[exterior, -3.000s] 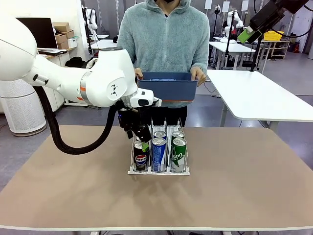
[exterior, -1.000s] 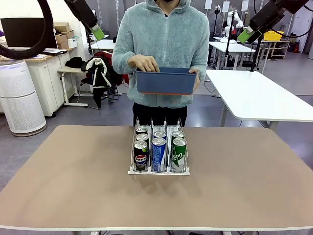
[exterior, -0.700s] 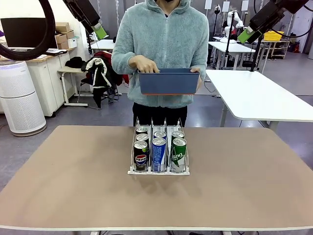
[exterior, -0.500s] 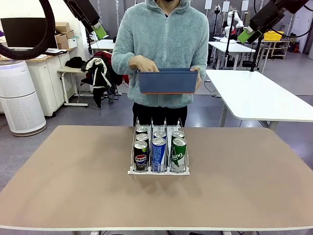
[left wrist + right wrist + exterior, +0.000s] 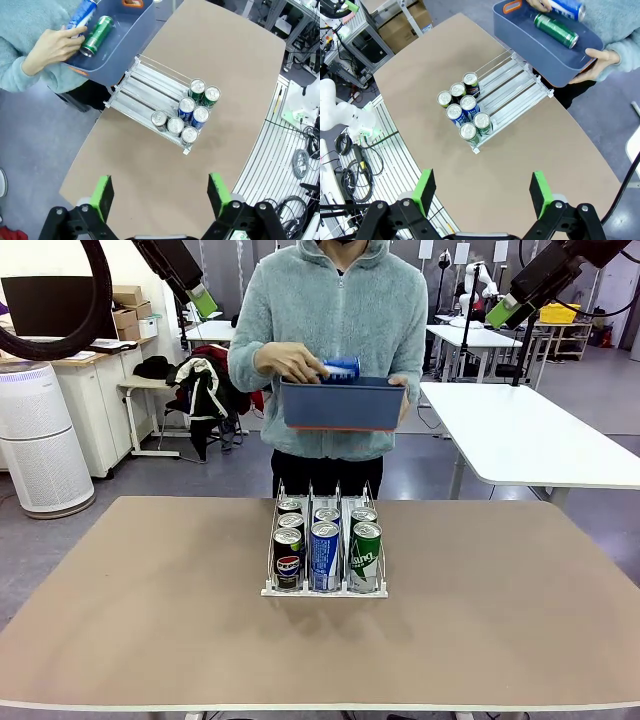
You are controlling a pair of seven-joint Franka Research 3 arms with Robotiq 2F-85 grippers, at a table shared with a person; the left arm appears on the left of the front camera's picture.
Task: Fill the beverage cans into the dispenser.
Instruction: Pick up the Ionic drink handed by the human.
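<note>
The dispenser (image 5: 325, 585) stands mid-table with several beverage cans (image 5: 324, 555) at its front: black in the left lane, blue in the middle, green on the right. From above, the dispenser (image 5: 150, 90) and its cans (image 5: 187, 112) lie far below my open left gripper (image 5: 160, 195). My right gripper (image 5: 482, 191) is also open high above the dispenser (image 5: 512, 90). Across the table, a person's hand lifts a blue can (image 5: 341, 368) out of a dark-blue bin (image 5: 342, 408). A green can (image 5: 556, 30) lies in that bin. Both grippers hang raised, left (image 5: 200, 302) and right (image 5: 505, 310).
The person stands at the far edge, holding the bin (image 5: 107, 52) at chest height above the back of the dispenser. The brown table (image 5: 500, 610) is bare on both sides of the rack. A white table (image 5: 530, 440) stands behind on the right.
My left arm has withdrawn from the dispenser to high at the upper left. The person's hand, earlier inside the bin, now holds a blue can above its rim.
</note>
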